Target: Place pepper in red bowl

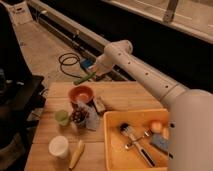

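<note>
One slim green pepper is pinched in the end effector, hanging past the wooden surface's far edge, above and behind the small round orange-red bowl. Best to lower over the bowl's centre before releasing.

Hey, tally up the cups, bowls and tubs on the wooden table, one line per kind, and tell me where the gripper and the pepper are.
Bowls: 1, the red bowl
Cups: 2, the light green cup and the white cup
Tubs: 1, the yellow tub
Total: 4
The gripper is shut on the pepper, held in the air above and behind the red bowl.
</note>
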You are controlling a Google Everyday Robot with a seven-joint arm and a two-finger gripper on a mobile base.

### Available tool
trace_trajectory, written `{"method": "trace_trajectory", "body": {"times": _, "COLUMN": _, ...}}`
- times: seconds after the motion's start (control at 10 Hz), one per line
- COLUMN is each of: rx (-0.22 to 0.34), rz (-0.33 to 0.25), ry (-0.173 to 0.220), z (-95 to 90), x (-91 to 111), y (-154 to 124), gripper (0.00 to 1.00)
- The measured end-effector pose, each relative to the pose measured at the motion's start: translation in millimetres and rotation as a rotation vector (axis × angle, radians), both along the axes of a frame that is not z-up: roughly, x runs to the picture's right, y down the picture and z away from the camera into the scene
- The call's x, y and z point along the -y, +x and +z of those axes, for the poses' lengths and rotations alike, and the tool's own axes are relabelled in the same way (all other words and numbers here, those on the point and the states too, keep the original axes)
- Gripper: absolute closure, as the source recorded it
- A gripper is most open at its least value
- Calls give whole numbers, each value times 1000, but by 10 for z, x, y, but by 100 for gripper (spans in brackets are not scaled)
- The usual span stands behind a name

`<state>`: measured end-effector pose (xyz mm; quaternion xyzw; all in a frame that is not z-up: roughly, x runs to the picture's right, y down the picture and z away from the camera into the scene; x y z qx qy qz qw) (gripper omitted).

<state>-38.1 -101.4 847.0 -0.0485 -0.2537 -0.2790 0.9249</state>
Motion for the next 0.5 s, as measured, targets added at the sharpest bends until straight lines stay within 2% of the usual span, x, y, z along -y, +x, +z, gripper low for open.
{"method": "trace_trajectory", "body": {"times": 0.5, "rx": 10, "rz": 18, "ry": -101, "z": 347, "x": -408, "y": -39, "gripper": 100}}
